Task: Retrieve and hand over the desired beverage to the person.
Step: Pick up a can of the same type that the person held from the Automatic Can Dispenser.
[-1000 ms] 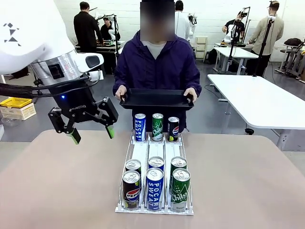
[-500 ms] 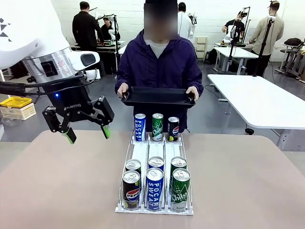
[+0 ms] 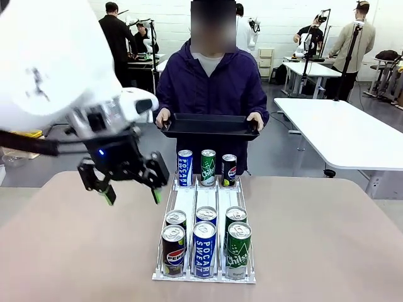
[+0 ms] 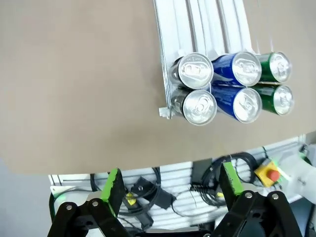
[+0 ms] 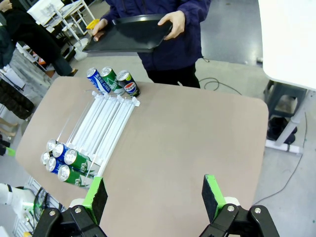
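Several beverage cans stand in a white wire rack (image 3: 187, 204): a Pepsi can (image 3: 174, 251), a Pocari Sweat can (image 3: 203, 248) and a green can (image 3: 238, 250) in the near row, three more behind them, and three at the far end (image 3: 208, 167). Which one is desired I cannot tell. My left gripper (image 3: 133, 195) hangs open and empty just left of the rack, above the table. Looking down, the left wrist view has its open gripper (image 4: 172, 180) over the table's near edge, with the near cans (image 4: 200, 106) ahead. The person (image 3: 211, 75) holds a black tray (image 3: 210, 126) beyond the rack. My right gripper (image 5: 154, 196) stands open, high above the table.
The tan table (image 3: 315, 239) has bare room on both sides of the rack. Cables and a red stop button (image 4: 271, 174) lie below its near edge. A white table (image 3: 343, 132) stands at the right, and other people work farther back.
My left gripper has moved right and down, closer to the rack's left side, still open. The person and the tray have stayed put.
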Controlling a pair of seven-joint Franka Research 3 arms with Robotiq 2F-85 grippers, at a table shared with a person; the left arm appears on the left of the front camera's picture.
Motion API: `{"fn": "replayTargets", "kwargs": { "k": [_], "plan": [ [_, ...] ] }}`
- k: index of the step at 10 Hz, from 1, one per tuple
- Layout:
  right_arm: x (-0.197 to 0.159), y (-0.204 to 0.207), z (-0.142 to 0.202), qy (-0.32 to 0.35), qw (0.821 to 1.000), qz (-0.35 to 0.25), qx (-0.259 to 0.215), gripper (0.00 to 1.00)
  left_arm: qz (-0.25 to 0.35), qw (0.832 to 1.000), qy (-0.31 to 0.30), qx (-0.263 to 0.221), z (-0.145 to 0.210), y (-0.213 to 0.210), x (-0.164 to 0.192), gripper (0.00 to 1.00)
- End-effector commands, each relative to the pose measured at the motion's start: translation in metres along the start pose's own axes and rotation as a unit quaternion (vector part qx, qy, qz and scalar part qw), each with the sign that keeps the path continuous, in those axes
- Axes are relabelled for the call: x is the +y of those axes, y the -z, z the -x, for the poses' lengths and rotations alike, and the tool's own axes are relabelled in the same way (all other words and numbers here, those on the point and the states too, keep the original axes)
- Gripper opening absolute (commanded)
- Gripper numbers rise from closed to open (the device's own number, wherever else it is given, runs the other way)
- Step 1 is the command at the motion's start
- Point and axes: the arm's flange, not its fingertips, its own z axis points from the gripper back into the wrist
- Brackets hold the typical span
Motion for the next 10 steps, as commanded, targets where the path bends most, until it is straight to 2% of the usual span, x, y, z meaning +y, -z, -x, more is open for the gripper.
{"fn": "replayTargets", "kwargs": {
  "k": [1,4,8,10],
  "plan": [
    [-0.002,0.002,0.0,-0.001,1.0,-0.014,-0.003,1.0,-0.046,0.998,-0.032,0.002,-0.009,0.041,-0.017,1.0],
    [-0.002,0.002,0.0,-0.001,1.0,-0.014,-0.003,1.0,-0.053,0.997,-0.037,0.034,-0.023,0.078,-0.034,1.0],
    [-0.002,0.002,0.0,-0.001,1.0,-0.014,-0.003,1.0,-0.043,0.998,-0.012,0.038,-0.034,0.096,-0.049,1.0],
    [-0.002,0.002,0.0,-0.001,1.0,-0.014,-0.003,1.0,-0.043,0.997,0.027,0.061,-0.037,0.104,-0.051,1.0]
  ]
}}
